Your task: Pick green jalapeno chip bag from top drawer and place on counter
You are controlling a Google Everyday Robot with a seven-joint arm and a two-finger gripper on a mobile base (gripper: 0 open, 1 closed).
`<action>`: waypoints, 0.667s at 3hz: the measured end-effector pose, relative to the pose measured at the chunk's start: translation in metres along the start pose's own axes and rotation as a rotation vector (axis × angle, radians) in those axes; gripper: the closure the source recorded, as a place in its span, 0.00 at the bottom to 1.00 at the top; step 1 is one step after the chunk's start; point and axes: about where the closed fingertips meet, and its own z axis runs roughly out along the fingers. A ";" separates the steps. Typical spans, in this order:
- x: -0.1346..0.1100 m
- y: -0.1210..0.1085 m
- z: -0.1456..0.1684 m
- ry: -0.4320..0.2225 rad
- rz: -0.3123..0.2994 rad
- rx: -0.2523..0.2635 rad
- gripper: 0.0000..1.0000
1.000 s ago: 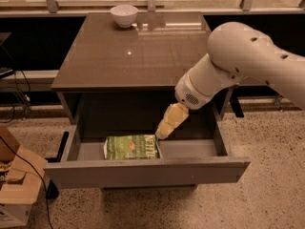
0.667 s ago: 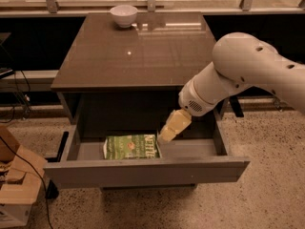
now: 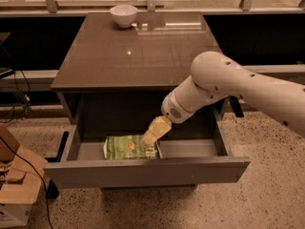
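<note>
The green jalapeno chip bag (image 3: 128,147) was seen lying flat in the top drawer (image 3: 147,171), which was pulled open below the desk (image 3: 138,51). The tool (image 3: 151,135) was positioned inside the drawer over the bag's right end, touching or just above it. Whether it was clenched or released could not be told. A white bowl (image 3: 123,15) was set near the desk's far edge.

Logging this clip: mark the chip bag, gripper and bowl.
green jalapeno chip bag (image 3: 125,147): camera view, printed front.
gripper (image 3: 148,139): camera view, tip, over bag's right end.
white bowl (image 3: 123,15): camera view, outer side.
</note>
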 end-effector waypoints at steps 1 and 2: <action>0.013 -0.008 0.047 0.005 0.096 -0.052 0.00; 0.020 -0.014 0.079 0.004 0.153 -0.089 0.00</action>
